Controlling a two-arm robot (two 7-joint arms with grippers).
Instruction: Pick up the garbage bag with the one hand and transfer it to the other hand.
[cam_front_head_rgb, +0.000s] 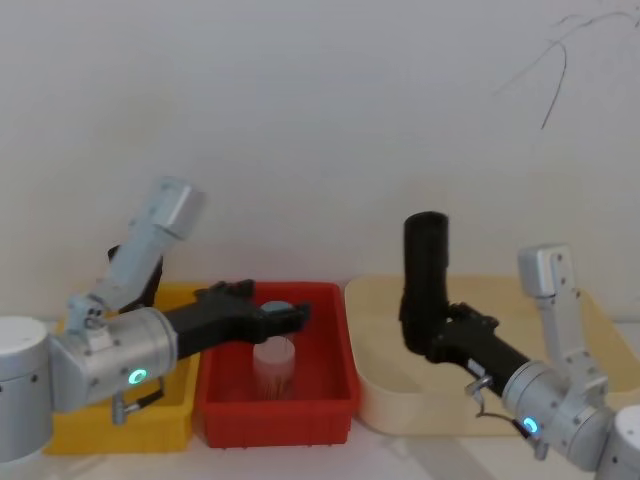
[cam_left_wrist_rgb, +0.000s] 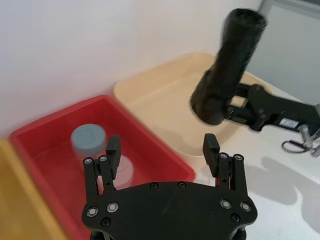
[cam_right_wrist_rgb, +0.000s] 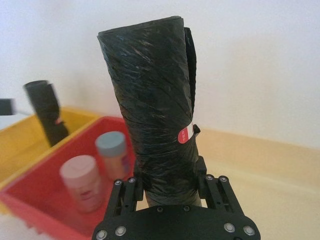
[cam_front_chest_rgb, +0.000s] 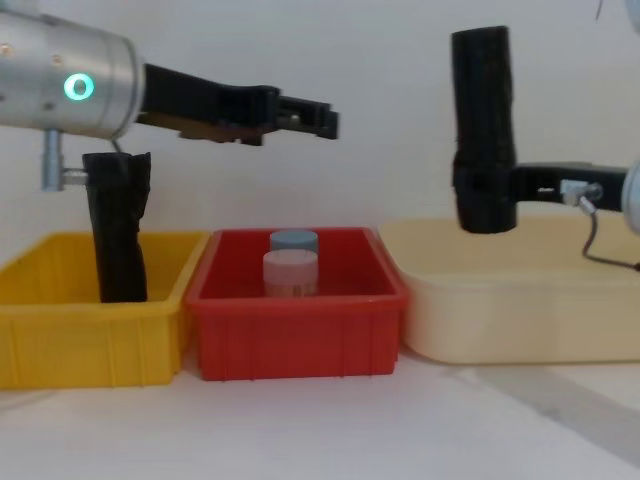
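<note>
Right gripper (cam_front_head_rgb: 425, 335): pinched on the garbage bag (cam_front_chest_rgb: 482, 110), low on the roll, near its bottom end. Holds it upright in the air above the beige tray (cam_front_chest_rgb: 500, 320), touching nothing else. Left gripper (cam_left_wrist_rgb: 161, 147): fingers spread, nothing between them, hovering over the red bin (cam_front_chest_rgb: 300, 345), pointing toward the bag, well apart from it.

Risks, as judged from here:
- Low grip, most of the roll above the fingers, so likely to tilt or pivot if swung fast.
- Slick rolled plastic; could slide down through the fingers into the tray.
- At a handover, little free length below the grip, so needs taking higher up.
- Closing off-centre could knock it askew.
- Letting go before a firm second grip drops it.
- Coming in low could clip the two jars (cam_front_chest_rgb: 290, 270) standing in the red bin.
- Possible mix-up with the kinked black roll (cam_front_chest_rgb: 117, 230) leaning in the yellow bin (cam_front_chest_rgb: 90, 345).

White tabletop (cam_front_chest_rgb: 320, 430) under three containers side by side: yellow, red, beige. Plain white wall (cam_front_head_rgb: 300, 100) close behind.
</note>
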